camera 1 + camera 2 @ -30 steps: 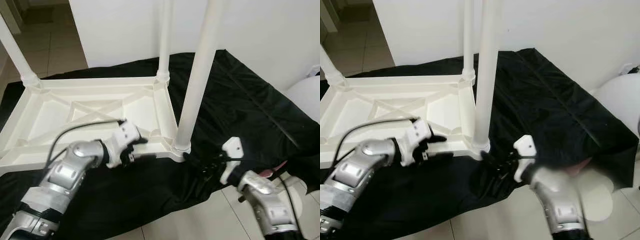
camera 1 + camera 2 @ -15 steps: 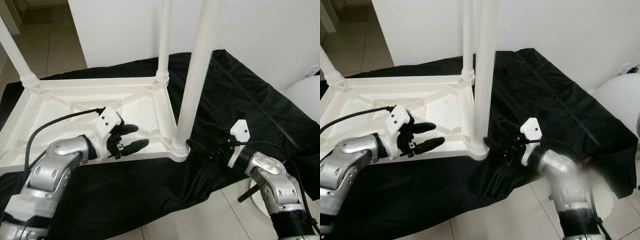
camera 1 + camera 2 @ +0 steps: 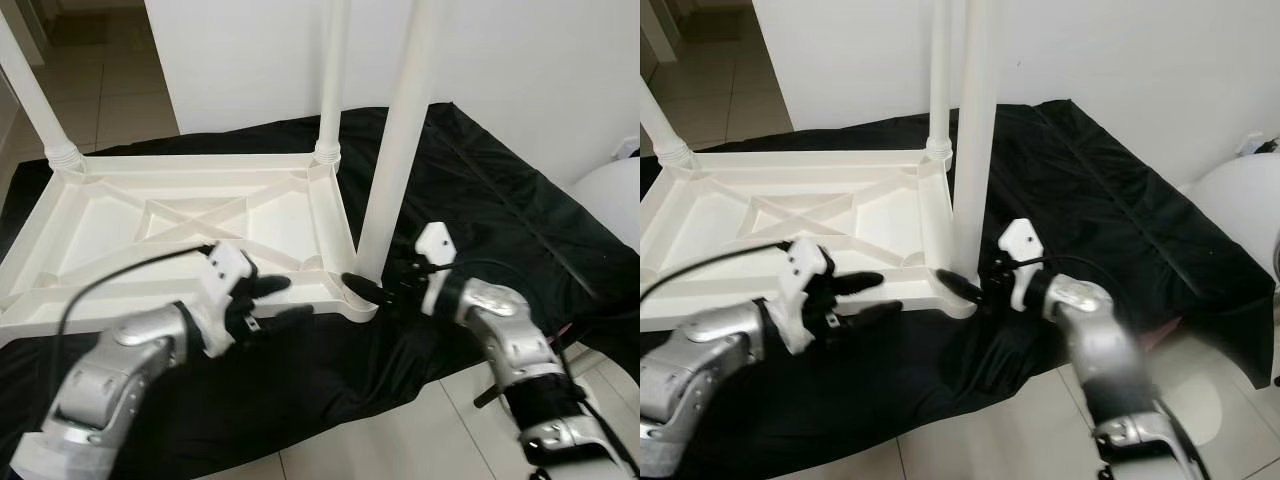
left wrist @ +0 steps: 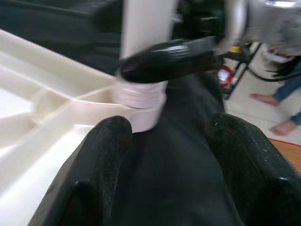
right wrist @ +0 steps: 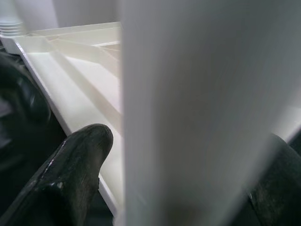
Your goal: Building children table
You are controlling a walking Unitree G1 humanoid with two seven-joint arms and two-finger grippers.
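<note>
- The children's table top [image 3: 180, 225] lies upside down on a black cloth [image 3: 500, 210] spread over a raised table, with three white legs standing up from its corners.
- The right end effector [image 3: 385, 290] has its fingers spread either side of the near right leg [image 3: 395, 170], just above the socket collar [image 3: 362, 298]; in the right wrist view the leg sits between both fingers, not visibly clamped.
- The left end effector [image 3: 270, 300] hovers released over the near rim of the frame, left of that corner.
- To seat this leg well, I judge the right fingers should close low on the leg and keep it upright.
- The left should press down on the rim so the frame cannot slide on the cloth.
- The near left corner's leg cannot be made out.
</note>
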